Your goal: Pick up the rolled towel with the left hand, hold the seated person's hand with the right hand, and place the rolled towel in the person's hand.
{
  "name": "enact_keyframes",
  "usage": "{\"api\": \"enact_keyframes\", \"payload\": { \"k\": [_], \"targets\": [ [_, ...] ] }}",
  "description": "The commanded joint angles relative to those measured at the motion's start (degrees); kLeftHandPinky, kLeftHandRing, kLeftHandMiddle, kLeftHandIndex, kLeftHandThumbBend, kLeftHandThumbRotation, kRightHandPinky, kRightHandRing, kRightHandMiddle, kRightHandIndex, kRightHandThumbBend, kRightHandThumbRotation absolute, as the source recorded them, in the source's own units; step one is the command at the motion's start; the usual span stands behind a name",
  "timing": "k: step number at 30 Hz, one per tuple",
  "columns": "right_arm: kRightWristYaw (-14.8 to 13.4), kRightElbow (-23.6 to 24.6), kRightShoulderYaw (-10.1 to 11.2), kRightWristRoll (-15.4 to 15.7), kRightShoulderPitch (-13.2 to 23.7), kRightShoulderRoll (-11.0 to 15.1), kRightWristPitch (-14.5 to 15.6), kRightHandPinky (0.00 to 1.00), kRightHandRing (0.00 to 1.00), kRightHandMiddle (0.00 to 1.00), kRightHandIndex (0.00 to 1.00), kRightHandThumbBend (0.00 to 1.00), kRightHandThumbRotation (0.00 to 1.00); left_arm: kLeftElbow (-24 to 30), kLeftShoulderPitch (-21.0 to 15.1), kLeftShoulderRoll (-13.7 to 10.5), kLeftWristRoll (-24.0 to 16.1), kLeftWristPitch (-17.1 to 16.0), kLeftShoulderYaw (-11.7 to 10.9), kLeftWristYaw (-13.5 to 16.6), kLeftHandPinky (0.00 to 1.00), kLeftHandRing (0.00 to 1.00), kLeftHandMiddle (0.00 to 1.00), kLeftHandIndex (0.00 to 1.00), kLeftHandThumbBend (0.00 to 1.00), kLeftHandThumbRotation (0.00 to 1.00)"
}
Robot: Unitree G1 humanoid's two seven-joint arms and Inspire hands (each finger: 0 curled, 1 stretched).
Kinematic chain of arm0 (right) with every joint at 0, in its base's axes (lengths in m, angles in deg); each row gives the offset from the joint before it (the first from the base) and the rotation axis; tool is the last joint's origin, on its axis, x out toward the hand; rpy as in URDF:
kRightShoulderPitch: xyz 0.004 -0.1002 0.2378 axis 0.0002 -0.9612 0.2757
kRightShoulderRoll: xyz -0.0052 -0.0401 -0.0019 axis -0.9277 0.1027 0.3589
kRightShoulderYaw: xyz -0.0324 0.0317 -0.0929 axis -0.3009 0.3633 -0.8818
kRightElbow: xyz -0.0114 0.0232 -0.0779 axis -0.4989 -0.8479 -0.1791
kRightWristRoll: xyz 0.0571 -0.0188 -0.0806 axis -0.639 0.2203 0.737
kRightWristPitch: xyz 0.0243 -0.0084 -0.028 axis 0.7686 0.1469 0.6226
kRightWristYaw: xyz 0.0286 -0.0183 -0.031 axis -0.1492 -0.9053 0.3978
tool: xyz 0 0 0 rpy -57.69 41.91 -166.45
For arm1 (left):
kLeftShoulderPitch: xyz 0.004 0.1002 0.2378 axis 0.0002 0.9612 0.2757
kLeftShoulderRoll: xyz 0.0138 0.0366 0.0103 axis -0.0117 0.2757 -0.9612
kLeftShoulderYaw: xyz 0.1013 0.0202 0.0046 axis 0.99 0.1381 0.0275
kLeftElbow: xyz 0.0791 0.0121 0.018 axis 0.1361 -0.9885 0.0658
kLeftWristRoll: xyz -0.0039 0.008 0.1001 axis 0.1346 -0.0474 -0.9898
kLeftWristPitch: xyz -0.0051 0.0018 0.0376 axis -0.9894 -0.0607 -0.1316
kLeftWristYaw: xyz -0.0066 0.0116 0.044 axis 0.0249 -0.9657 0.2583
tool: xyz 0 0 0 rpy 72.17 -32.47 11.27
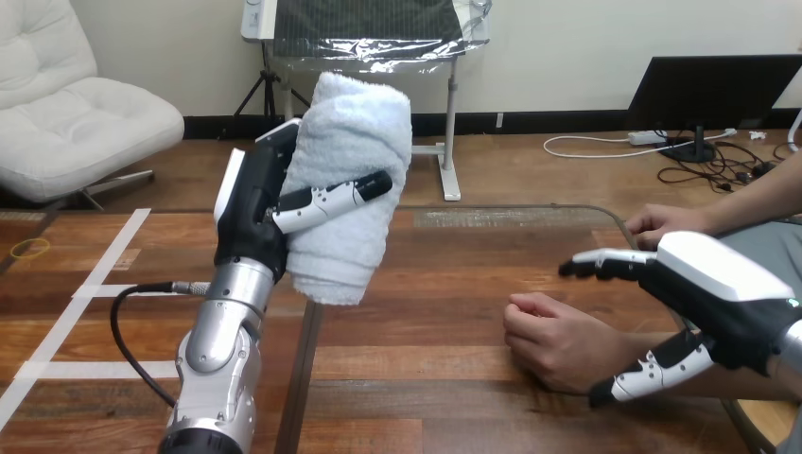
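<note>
The left hand (253, 206) is wrapped round the towel (350, 180) and holds it upright, high over the bench (444, 312), far left of the person's near hand (553, 336). The right hand (709, 284) is spread wide just above that hand's wrist.

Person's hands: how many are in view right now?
2. The person's near hand rests curled on the table beside the right hand; the person's far hand lies farther back, by the table's right edge. None seems hidden.

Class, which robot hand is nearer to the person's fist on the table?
Right. The right hand is open just beside the fist, by its wrist; the left hand holds the towel raised, well apart to the left.
</note>
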Motion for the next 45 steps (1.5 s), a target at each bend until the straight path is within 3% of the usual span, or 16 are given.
{"api": "enact_keyframes", "payload": {
  "k": [1, 45],
  "targets": [
    [0.05, -0.98, -0.17, 0.41, 4.98, 2.34, 0.01, 0.83, 0.82, 0.84, 0.83, 1.0, 0.3, 4.4, -3.18, -0.06, 1.76, -0.66, -0.93, -0.21, 0.27, 0.33, 0.38, 0.4, 0.52, 0.0],
    [-0.89, -7.74, -0.39, 4.24, 6.1, 4.66, 2.89, 0.82, 0.82, 0.83, 0.83, 1.0, 0.3, 8.83, -1.49, -0.86, 2.39, -0.9, -1.0, 0.28, 0.25, 0.31, 0.36, 0.39, 0.51, 0.0]
  ]
}}
